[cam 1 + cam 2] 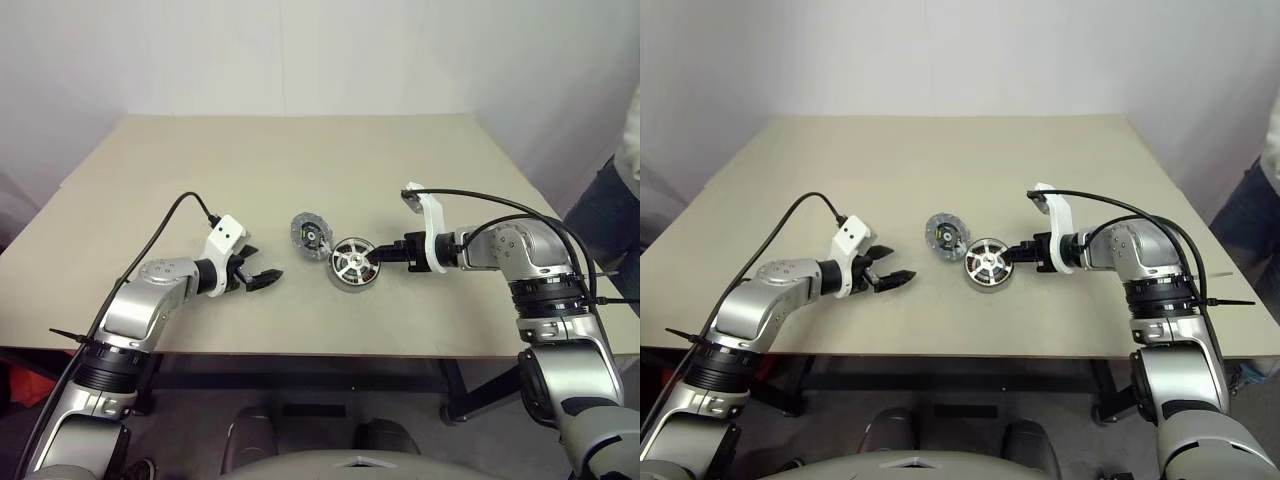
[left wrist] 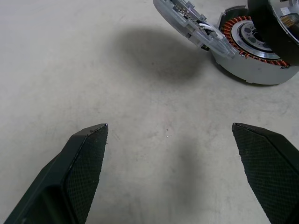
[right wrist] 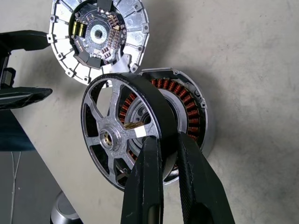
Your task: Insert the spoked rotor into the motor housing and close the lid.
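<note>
The spoked rotor [image 3: 114, 135], a silver wheel with a dark rim, is tilted half over the motor housing [image 3: 192, 108], whose copper windings show behind it. My right gripper [image 3: 166, 140] is shut on the rotor's rim, near the table's middle [image 1: 385, 255]. Against the housing's far side leans the lid [image 3: 98, 37], a silver disc with pale rim segments, also in the head view [image 1: 311, 235]. My left gripper [image 1: 262, 278] hovers open to the left of these parts, nothing between its fingers [image 2: 88, 154]. The left wrist view shows the housing [image 2: 254, 65] and lid [image 2: 187, 18] ahead.
The parts lie on a beige table [image 1: 300, 160] with a white wall behind it. A person [image 1: 625, 180] stands at the table's far right edge. Cables run along both arms.
</note>
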`<state>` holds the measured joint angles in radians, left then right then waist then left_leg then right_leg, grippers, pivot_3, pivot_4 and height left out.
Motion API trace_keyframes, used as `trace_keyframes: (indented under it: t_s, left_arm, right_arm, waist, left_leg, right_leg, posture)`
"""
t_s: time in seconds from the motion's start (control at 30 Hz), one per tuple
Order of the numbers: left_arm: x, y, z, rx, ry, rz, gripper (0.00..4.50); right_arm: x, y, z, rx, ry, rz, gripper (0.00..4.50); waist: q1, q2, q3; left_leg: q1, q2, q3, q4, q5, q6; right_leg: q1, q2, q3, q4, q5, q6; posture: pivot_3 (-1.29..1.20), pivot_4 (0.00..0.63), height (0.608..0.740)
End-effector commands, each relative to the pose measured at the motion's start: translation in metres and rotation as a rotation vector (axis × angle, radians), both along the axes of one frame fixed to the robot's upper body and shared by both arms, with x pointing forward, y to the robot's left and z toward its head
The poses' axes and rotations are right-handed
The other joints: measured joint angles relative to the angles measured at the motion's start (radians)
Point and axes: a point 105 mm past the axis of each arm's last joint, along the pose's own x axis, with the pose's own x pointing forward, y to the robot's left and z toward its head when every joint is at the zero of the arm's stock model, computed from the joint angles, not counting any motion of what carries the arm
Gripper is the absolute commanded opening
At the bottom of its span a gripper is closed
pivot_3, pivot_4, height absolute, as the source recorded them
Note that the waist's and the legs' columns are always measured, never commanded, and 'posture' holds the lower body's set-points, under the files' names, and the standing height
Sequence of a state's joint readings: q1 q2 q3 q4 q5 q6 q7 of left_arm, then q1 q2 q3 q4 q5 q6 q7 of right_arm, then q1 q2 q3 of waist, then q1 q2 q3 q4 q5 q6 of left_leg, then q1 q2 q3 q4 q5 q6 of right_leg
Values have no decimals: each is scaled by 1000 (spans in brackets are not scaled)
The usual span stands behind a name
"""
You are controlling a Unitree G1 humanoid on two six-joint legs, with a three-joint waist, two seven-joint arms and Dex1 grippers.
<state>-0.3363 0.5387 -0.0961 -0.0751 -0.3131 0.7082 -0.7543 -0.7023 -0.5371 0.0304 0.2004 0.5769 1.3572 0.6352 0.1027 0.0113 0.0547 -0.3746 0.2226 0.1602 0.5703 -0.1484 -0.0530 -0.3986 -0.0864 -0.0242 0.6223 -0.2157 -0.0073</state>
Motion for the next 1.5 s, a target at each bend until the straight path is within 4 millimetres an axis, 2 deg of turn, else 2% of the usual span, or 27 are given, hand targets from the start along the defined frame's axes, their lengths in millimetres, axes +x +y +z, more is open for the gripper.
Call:
trace_keyframes:
  t_s: [0.03,0.57,1.2,1.37,1.5]
  left_arm:
    - [1,-1,12,-3,-47,-6,4500]
    - [-3,-1,9,-4,-36,2,4500]
    - [-6,-2,6,-8,-25,6,4500]
    - [-7,-1,5,-9,-21,12,4500]
    - [-7,-1,5,-9,-20,15,4500]
  right_arm:
    - [9,0,8,-28,-52,-18,147]
    - [19,5,13,-19,-61,-47,147]
    - [22,13,36,18,-47,-77,147]
    - [18,15,38,28,-12,-78,147]
    - [19,6,27,-36,-9,-109,147]
  waist:
    - [-1,0,0]
    - [-7,0,0]
    - [-6,0,0]
    - [-4,0,0]
    - [-3,0,0]
  left_leg:
    - [0,0,0,0,0,0]
    - [5,0,0,0,0,0]
    - [4,0,0,-1,0,0]
    - [4,0,0,-4,0,0]
    - [3,0,0,-5,0,0]
  right_leg:
    - [0,0,0,0,0,0]
    - [0,0,0,0,0,0]
    - [-3,0,0,1,0,0]
    - [-4,0,0,0,1,-1]
    - [-4,0,-1,0,1,-2]
  posture:
    - [0,0,740]
    - [0,0,740]
    - [0,0,740]
    - [0,0,740]
    - [0,0,740]
